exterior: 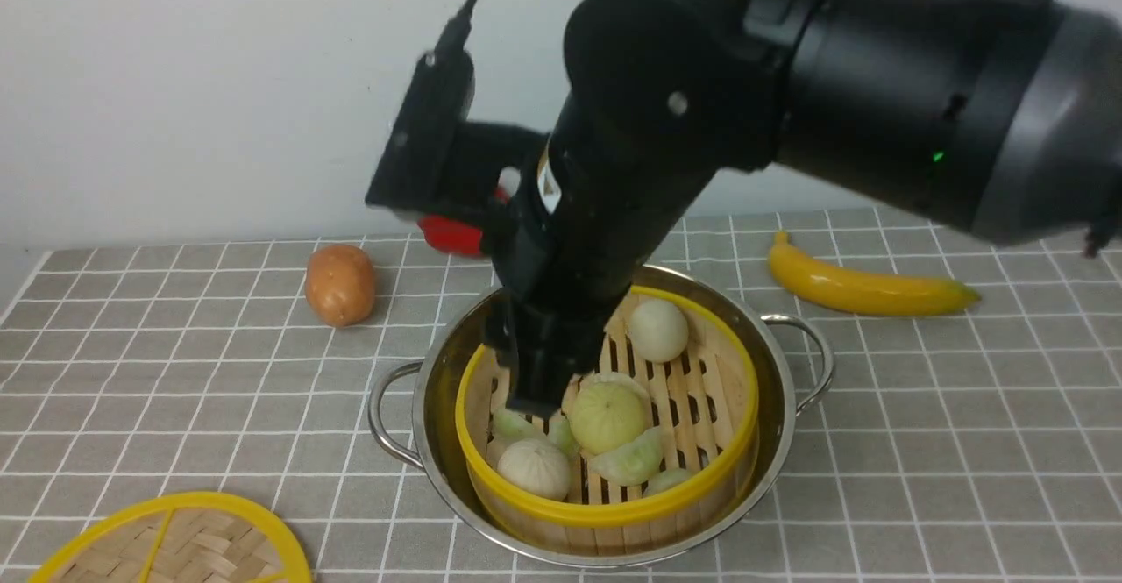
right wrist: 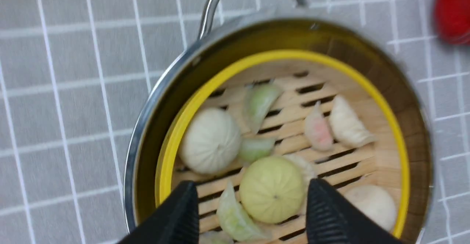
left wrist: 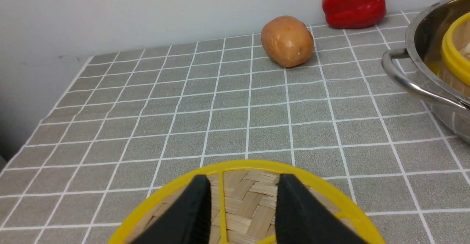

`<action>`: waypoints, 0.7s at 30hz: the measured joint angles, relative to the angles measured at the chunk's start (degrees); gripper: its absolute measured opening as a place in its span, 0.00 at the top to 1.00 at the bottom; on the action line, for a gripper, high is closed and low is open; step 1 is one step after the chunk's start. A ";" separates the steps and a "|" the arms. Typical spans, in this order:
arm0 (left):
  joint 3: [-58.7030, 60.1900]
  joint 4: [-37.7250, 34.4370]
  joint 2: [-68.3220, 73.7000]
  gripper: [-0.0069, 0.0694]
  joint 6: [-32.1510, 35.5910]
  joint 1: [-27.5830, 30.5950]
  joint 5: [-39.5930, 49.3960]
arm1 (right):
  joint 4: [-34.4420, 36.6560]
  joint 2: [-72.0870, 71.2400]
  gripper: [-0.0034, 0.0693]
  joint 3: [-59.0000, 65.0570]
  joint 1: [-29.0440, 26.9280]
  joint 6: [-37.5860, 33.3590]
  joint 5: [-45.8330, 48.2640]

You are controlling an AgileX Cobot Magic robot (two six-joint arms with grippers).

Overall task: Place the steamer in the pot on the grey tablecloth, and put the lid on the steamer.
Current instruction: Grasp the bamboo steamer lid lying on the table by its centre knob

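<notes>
The shiny pot (exterior: 780,364) stands on the grey tablecloth (exterior: 964,408). Inside it sits the steamer (exterior: 605,513), holding buns and dumplings. My right gripper (exterior: 535,399) is above the steamer near its left wall. In the right wrist view this gripper (right wrist: 252,183) is open above a green bun, gripping nothing, over the steamer (right wrist: 275,55) and pot (right wrist: 147,126). The lid (exterior: 202,539) lies flat on the cloth at the front left. In the left wrist view my left gripper (left wrist: 244,177) stands open over the lid (left wrist: 249,200), its fingers either side of a yellow spoke.
A potato (exterior: 340,285) lies left of the pot. A banana (exterior: 863,289) lies at the back right. A red pepper (left wrist: 354,3) rests by the wall behind the pot, mostly hidden by the right arm in the front view. The pot's handle (left wrist: 407,82) juts toward the lid.
</notes>
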 joint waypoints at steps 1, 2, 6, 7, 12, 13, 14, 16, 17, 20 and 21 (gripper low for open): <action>0.00 0.00 0.00 0.59 0.00 0.00 0.00 | -0.53 -0.96 0.50 -0.61 0.00 1.16 0.00; 0.00 0.00 0.00 0.59 0.00 0.00 0.00 | -1.27 -1.63 0.53 -1.16 0.00 2.45 0.06; 0.00 0.00 0.00 0.59 0.00 0.00 0.00 | -6.00 -7.69 0.80 -3.17 0.00 10.23 -0.07; 0.00 0.00 0.00 0.59 0.00 0.00 0.00 | -7.20 -9.36 0.87 -3.37 0.00 12.32 -0.07; 0.00 0.00 0.00 0.59 0.00 0.00 0.00 | -9.87 -15.68 0.97 -3.54 0.00 22.10 -0.07; 0.00 0.00 0.00 0.59 0.00 0.00 0.00 | -9.74 -16.53 0.97 -3.54 0.00 24.01 -0.07; 0.00 0.00 0.00 0.59 0.00 0.00 0.00 | -9.62 -16.68 0.97 -3.54 0.00 24.40 -0.07; 0.00 0.00 0.00 0.59 0.00 0.00 0.00 | -8.54 -17.94 0.97 -3.54 0.00 28.22 -0.02; 0.00 0.00 0.00 0.59 0.00 0.00 0.00 | -7.79 -18.17 0.97 -3.54 0.00 29.48 -0.02; 0.00 0.00 0.00 0.59 0.00 0.00 0.00 | -6.53 -18.31 0.97 -3.54 0.00 30.65 -0.02; 0.00 0.00 0.00 0.59 0.00 0.00 0.00 | -6.48 -18.31 0.97 -3.54 0.00 30.32 -0.02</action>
